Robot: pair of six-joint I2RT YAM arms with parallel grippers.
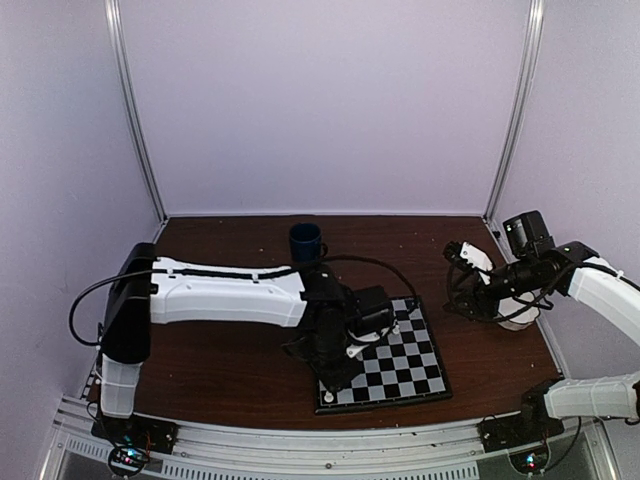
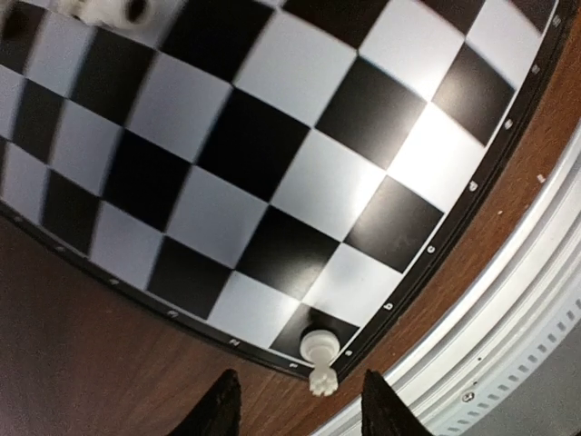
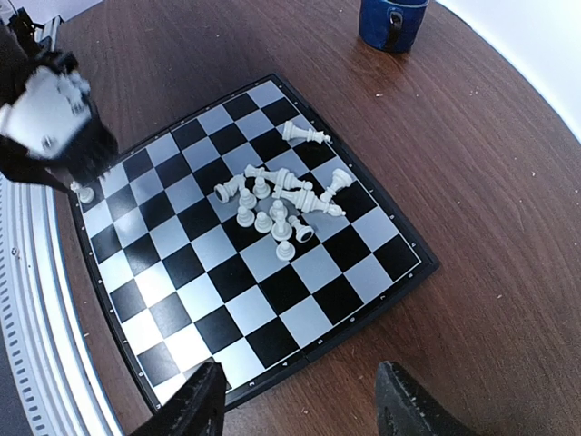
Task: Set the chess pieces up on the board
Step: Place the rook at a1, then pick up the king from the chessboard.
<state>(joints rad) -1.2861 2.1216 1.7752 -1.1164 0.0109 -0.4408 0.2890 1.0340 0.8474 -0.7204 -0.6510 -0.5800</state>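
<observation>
Pale lilac walls (image 1: 320,100) enclose a dark brown wooden table (image 1: 220,360), and a metal rail (image 2: 517,291) runs along its near edge. Board (image 1: 415,372) lies flat on the table, right of centre and close to the near edge; it has black and pale checks with a thin black border. Blue mug (image 1: 306,241) stands near the far wall, well apart from the board. Left arm reaches across from the left, with its wrist bent down over the board's near left corner. Left gripper (image 2: 301,404): jaws apart, nothing held. One white piece (image 2: 318,347) stands upright on the dark corner square, just ahead of the gap between the two fingers (image 2: 222,409) and touching neither. Its top looks notched, but it is too small to name the kind with confidence. Remaining chess pieces (image 3: 272,204) sit in a loose heap near the middle of the board. Several are upright; several lie on their sides, touching one another. Lone piece (image 3: 304,134) lies on its side apart from the heap, toward the corner nearest the mug. Exact count not readable. Right arm is raised at the right side of the table, off the board in the overhead view. Right gripper (image 3: 300,374): jaws wide apart and empty, hanging above the table just off one edge of the board, its camera taking in the whole board.
</observation>
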